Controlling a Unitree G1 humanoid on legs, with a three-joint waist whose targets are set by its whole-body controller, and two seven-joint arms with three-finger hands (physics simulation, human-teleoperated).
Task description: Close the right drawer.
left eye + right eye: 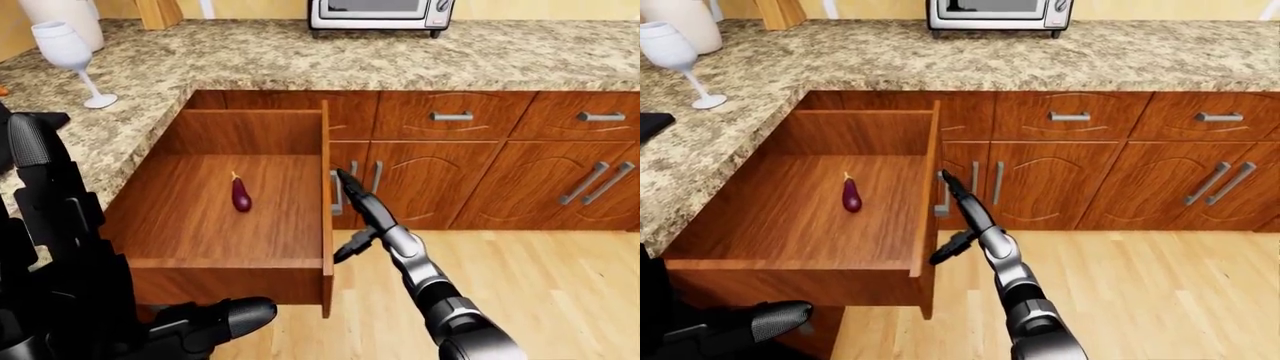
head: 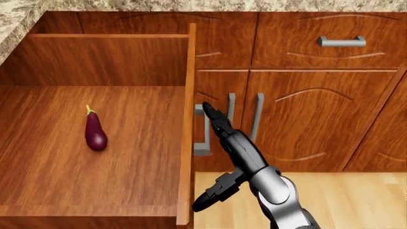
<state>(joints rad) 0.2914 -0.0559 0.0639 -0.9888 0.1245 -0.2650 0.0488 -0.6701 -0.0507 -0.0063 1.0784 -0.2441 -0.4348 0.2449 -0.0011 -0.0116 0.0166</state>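
The open wooden drawer (image 2: 95,181) fills the left of the head view, and a purple eggplant (image 2: 95,134) lies on its floor. The drawer's front panel (image 2: 185,143) shows edge-on, with its grey handle (image 2: 201,131) facing right. My right hand (image 2: 223,157) is open just right of that panel. Its long fingers (image 2: 219,121) point up alongside the handle, and the thumb (image 2: 206,198) hangs low near the panel's bottom. My left hand (image 1: 100,285) looms large and open at the bottom left of the left-eye view, holding nothing.
A granite counter (image 1: 300,60) runs above the cabinets, with a wine glass (image 1: 70,56) at its left and a toaster oven (image 1: 380,11) at the top. Shut drawers (image 1: 452,116) and cabinet doors (image 1: 430,184) stand right of the hand. A wooden floor (image 1: 560,285) lies below.
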